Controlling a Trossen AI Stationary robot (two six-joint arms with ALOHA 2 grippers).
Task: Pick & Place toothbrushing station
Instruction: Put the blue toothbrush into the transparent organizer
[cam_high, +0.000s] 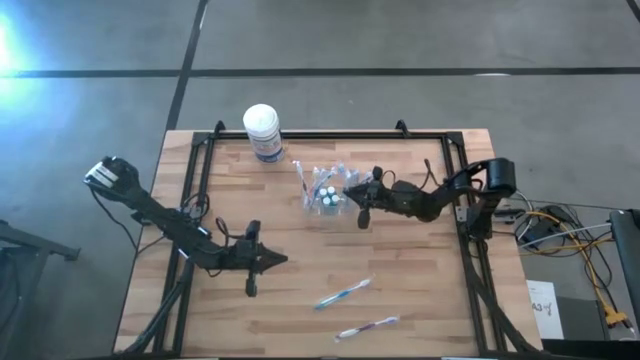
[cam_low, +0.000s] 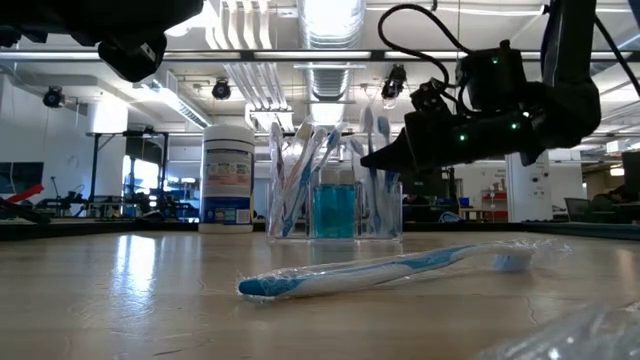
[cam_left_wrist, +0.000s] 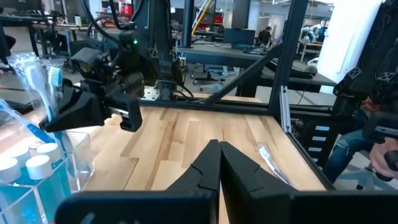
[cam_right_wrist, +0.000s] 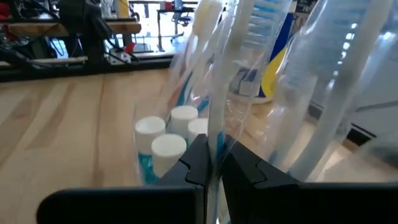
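Right claw at the cup, slotting in a toothbrush

The right claw (cam_high: 352, 192) hangs just beside the clear cup (cam_high: 323, 195), fingers pinched on a wrapped toothbrush (cam_right_wrist: 219, 93) held upright, likely so it drops in among the others and the white-capped tubes (cam_right_wrist: 168, 144). The left claw (cam_high: 281, 260) waits well apart, fingers pressed together and empty; two more toothbrushes (cam_high: 343, 293) lie flat on the tabletop (cam_high: 420, 290) near it.

left hand (cam_high: 283, 260) closed, right hand (cam_right_wrist: 213, 163) pinched shut
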